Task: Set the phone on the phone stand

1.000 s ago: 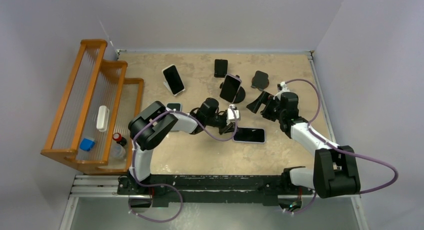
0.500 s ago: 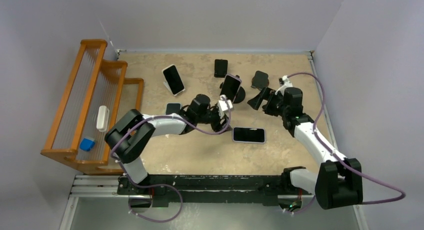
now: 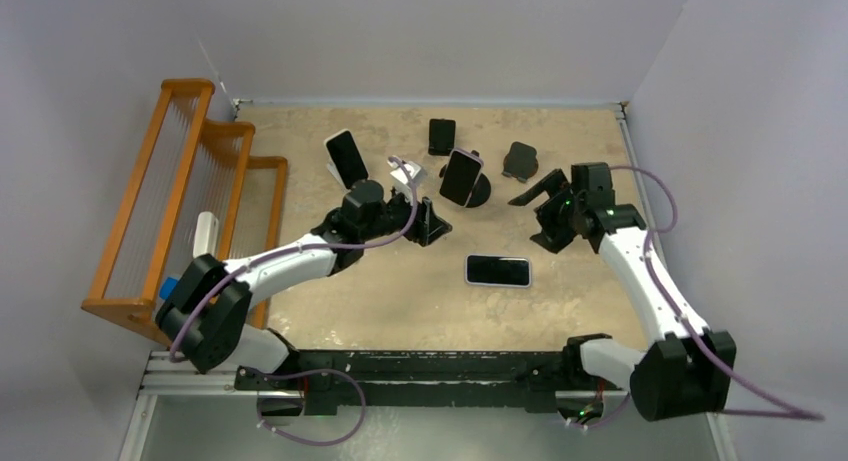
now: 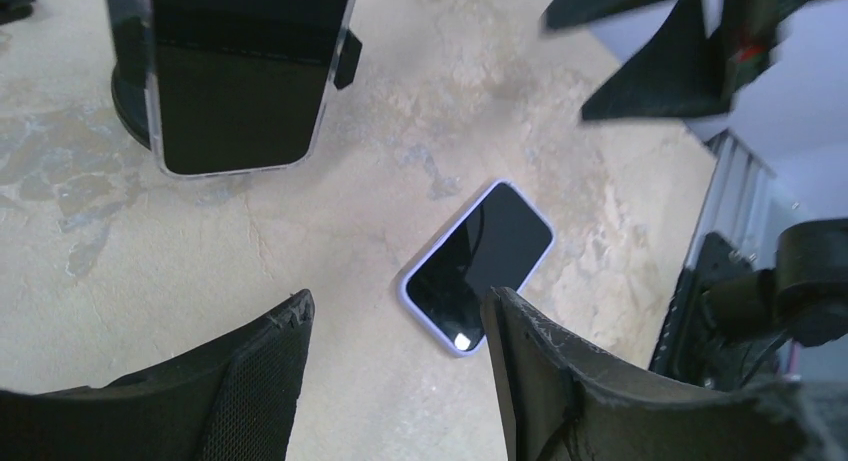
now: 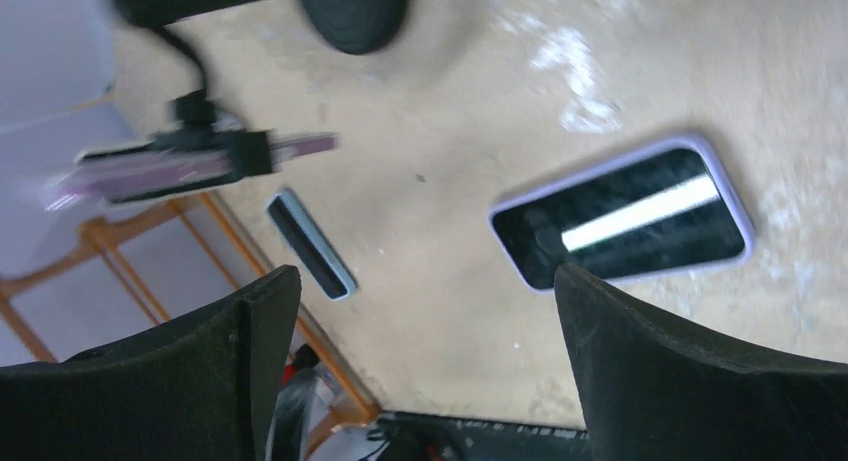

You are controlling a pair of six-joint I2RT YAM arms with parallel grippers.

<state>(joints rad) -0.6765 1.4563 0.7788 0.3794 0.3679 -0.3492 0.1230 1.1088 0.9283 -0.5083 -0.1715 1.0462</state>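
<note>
Above the tan table, the left gripper hangs part-open and empty left of the round stand. The right gripper, spread wide, grasps nothing to its right. The lilac-cased phone lies flat just in front of that stand.

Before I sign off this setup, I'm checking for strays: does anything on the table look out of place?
Yes: the lilac-cased phone lies flat, screen up, near the middle of the table, on no stand. The black-stand phone and white-stand phone are propped up, and a rear black stand looks empty.
</note>
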